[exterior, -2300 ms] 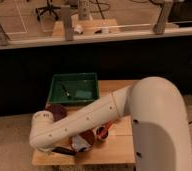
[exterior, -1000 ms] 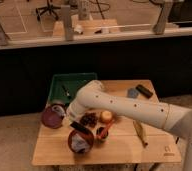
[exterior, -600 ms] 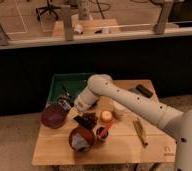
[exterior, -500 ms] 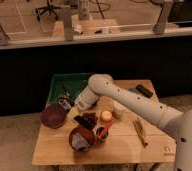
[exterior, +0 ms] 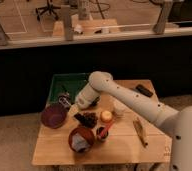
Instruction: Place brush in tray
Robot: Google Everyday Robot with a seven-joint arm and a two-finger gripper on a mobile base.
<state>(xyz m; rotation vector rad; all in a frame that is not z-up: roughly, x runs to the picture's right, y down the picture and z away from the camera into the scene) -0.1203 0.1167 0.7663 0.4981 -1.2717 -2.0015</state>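
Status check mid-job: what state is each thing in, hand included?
tray: upright on the table, back left.
brush: held in the hand, by the tray's front wall; not clearly inside.
hand: low at the tray's front right corner.
purple dish: upright, in front of the tray.
brown-red bowl: upright, something pale inside.
wooden stick: lying flat, right side.

Smooth cream tubular arm (exterior: 126, 97) (hand (exterior: 68, 100) at near edge of tray (exterior: 53, 86))
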